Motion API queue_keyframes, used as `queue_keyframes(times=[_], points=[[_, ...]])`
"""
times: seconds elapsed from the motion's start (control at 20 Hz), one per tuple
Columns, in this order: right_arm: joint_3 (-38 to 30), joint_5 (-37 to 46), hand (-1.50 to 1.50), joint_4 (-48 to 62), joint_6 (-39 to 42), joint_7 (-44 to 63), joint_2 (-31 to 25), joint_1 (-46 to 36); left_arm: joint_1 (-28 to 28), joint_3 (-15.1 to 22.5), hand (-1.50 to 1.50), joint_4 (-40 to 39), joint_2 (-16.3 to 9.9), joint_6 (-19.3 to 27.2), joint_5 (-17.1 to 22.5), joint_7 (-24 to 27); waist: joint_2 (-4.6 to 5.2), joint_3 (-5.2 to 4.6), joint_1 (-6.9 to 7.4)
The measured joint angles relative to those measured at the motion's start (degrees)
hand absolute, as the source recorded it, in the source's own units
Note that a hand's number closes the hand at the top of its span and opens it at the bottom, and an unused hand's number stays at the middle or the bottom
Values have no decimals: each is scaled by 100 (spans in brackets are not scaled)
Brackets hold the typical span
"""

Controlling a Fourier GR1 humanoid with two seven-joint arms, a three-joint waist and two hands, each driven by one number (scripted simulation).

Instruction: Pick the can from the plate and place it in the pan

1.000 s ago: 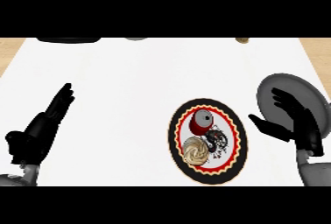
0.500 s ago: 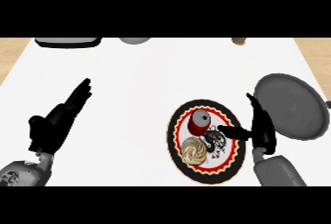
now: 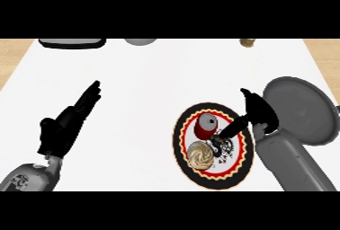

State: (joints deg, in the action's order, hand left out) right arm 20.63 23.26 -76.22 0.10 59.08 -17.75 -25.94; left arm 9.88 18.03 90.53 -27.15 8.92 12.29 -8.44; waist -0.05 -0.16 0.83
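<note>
**Can on Plate, Right Hand at Plate Edge**

White table (image 3: 166, 72) fills most of the frame, with wood-coloured strips showing at the upper left and upper right corners.

Plate (image 3: 214, 179): round, with a black rim and a red-and-yellow scalloped band, located right of centre in the lower half of the frame. It rests flat on the table.

Can (image 3: 206, 126): red body with a grey end, standing upright on the upper left part of the plate. A pale swirled item (image 3: 200, 155) sits just below it on the same plate.

Pan (image 3: 299, 110): grey and round, located at the right edge of the frame, just beside the plate and empty.

Right hand (image 3: 257, 111): positioned between the plate and the pan, over the plate's upper right rim. Its fingers are extended upward; the thumb (image 3: 231, 128) points down-left toward the can and ends near it. The hand holds nothing.

Left hand (image 3: 66, 123): located at the left of the frame, resting with fingers straight and pointing toward the upper right, well apart from the plate.

Along the top edge: a dark tray-like object (image 3: 72, 42) at upper left, a grey rounded object (image 3: 140, 41) beside it, and a small brown object (image 3: 248, 42) at upper right.
</note>
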Motion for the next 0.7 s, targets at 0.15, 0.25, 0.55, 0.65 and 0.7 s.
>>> queue_keyframes(times=[0.15, 0.25, 0.55, 0.65, 0.7], points=[[-74, -521, -150, 307, 684, 287, 140, -492, 79, 30, 0, -49, 57, -6, -56, 1, 20, 1, 39], [-108, -817, -150, 556, 940, 421, 294, -788, 142, -7, 0, -103, 80, -24, -48, -7, 26, 2, 52], [-86, -1324, -150, 1259, 1226, 728, 739, -1427, 210, -46, 0, -162, 159, -43, -87, -53, 15, 5, 26], [-46, -1388, -150, 1463, 1283, 789, 797, -1590, 234, -30, 0, -174, 213, -17, -131, -89, 11, 6, 12], [-19, -1398, -150, 1552, 1305, 817, 808, -1657, 210, -66, 0, -152, 174, -64, -106, -94, 7, 7, 12]])
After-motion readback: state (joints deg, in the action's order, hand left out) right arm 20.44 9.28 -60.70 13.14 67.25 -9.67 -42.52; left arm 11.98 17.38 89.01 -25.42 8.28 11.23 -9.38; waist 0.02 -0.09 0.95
